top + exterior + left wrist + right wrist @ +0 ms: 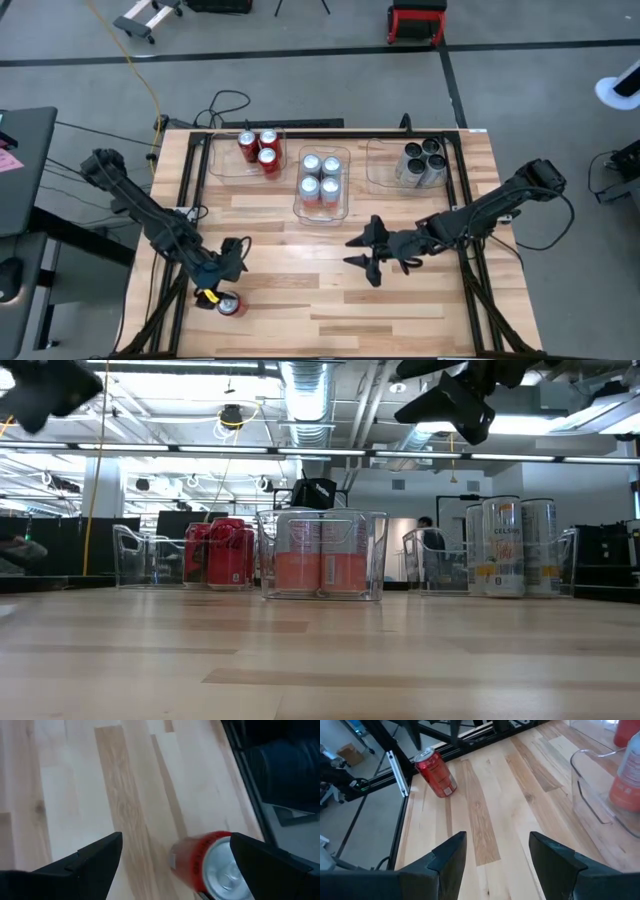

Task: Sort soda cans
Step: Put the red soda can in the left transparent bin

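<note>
While one red can (pixel 229 306) is standing loose at the near left edge of the wooden counter (pixel 330 290), the left gripper (pixel 226 268) is hovering just beside it, fingers spread wide, holding nothing. Likely step: fetching it. Next: straddling its smooth round body, closing, carrying it to the clear bin (pixel 222 160) with three red cans. Right gripper (pixel 364 250) is waiting mid-counter, fingers half-open, empty.
</note>
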{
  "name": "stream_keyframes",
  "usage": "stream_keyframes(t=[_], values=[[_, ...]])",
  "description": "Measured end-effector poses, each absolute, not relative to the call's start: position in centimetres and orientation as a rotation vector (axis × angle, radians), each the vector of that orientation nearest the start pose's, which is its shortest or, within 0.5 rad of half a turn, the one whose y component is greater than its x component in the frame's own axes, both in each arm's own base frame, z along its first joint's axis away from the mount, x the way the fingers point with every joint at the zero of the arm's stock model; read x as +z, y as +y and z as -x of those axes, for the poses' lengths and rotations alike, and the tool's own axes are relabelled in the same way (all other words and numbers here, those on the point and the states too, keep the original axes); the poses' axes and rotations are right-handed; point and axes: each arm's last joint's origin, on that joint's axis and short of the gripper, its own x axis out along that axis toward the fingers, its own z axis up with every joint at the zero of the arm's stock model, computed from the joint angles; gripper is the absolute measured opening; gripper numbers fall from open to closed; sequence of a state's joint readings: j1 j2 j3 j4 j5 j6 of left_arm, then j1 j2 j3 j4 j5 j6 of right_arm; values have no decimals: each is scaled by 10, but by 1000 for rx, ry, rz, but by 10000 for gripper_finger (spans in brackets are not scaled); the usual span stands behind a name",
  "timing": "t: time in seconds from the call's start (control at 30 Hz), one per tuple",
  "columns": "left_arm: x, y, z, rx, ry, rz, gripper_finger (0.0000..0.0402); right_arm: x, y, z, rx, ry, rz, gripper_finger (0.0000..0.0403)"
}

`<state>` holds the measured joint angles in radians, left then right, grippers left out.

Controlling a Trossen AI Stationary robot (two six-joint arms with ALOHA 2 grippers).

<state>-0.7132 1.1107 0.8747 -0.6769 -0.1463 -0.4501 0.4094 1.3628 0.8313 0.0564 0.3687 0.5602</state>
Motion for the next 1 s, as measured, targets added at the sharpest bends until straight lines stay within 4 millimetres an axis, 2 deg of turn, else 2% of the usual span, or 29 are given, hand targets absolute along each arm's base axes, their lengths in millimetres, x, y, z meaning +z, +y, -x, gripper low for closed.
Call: stream_keyframes(t=[0.13, 0.23, 0.43, 0.6, 1.0], values=[[291, -137, -166, -332, 903, 44, 364, 246, 105, -272, -90, 434, -372, 235], [296, -144, -162, -376, 892, 39, 364, 246, 105, -272, -90, 438, -370, 235], [277, -171, -149, -432, 980, -55, 364, 240, 104, -269, -109, 498, -352, 235], [262, -183, -156, -398, 1026, -70, 364, 239, 101, -269, -128, 506, -379, 235], [225, -199, -171, -337, 1172, -133, 364, 240, 101, -269, -152, 491, -375, 235]])
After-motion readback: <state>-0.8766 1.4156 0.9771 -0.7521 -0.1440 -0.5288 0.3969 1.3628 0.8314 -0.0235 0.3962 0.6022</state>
